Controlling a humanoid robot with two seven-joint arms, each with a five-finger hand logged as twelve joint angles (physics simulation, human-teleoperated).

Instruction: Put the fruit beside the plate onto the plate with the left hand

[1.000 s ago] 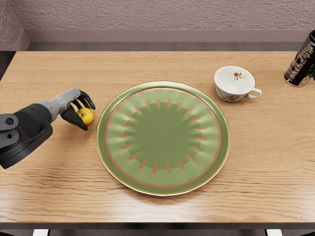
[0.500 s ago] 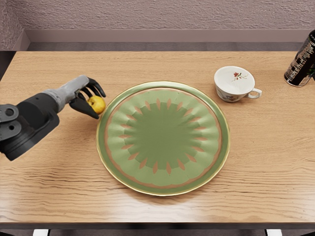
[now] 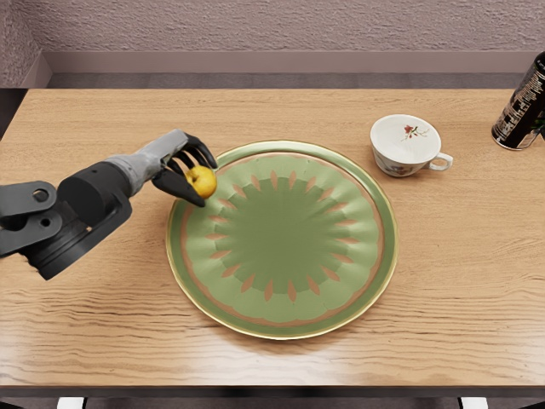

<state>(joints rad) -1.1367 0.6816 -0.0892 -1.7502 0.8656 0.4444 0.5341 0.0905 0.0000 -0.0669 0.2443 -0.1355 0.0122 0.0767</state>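
One small yellow fruit point(image 3: 202, 181) rides in the robot's left hand point(image 3: 182, 167), whose dark fingers are curled closed around it, just over the upper-left rim of the plate point(image 3: 289, 243) as the arm reaches in across the wooden table point(image 3: 102, 341). The carry appears to be the step in hand, and well advanced. What seems to remain is to bring the fruit further over the green centre, lower it and loosen the fingers gently so it does not roll off. Half a second earlier the hand and fruit were over bare wood just left of the rim, and a second earlier further left still. The white cup point(image 3: 406, 145) and dark can point(image 3: 521, 106) at far right have not moved.
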